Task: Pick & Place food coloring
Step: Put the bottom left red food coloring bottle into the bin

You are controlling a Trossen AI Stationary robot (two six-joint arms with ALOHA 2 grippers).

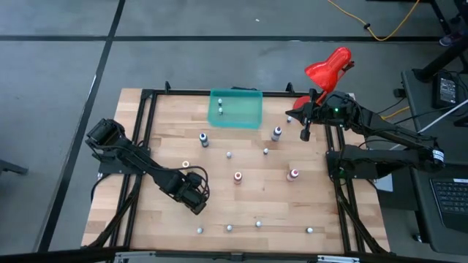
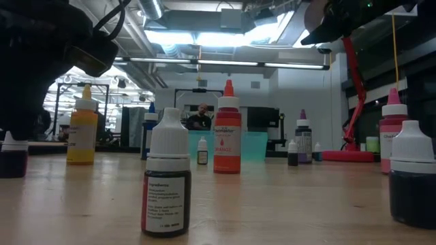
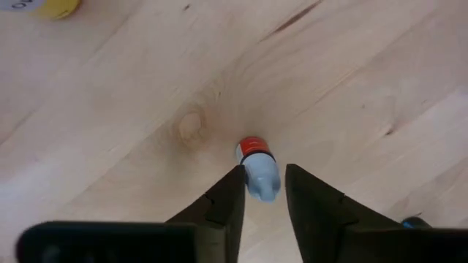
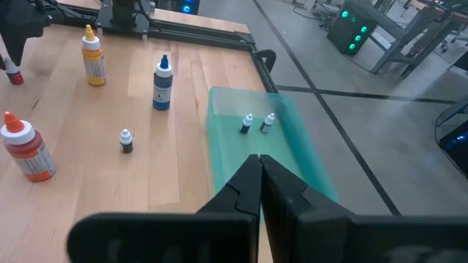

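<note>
Clearly, we saw the left gripper [image 3: 262, 191] low over the wooden table [image 1: 168, 128], on the near-left part of it. Between its two dark fingers [image 3: 219, 208] stood a small bottle [image 3: 259, 170] with a pale cap and a red band, seen from above. The fingers were close on both sides of the bottle, but we could not tell if they already pressed it or only stood beside it. A yellow bottle [image 3: 45, 6] lay well apart, ahead of this gripper.

The right gripper [image 4: 257, 183] waited high over the far-right part of the table, with its fingers pressed together and nothing between them. Just ahead of it and below we saw the green tray [image 4: 289, 139], and two tiny bottles [image 4: 257, 123] stood inside the tray. Left of the tray, in this gripper's view, stood a blue bottle [image 4: 162, 82], an orange bottle [image 4: 25, 150] and a small dark one [image 4: 126, 140].

Other bottles of food coloring [image 1: 238, 176] were spread over the table, most of them well apart from both grippers. A red desk lamp [image 1: 329, 67] stood near the right gripper, at the far edge.
</note>
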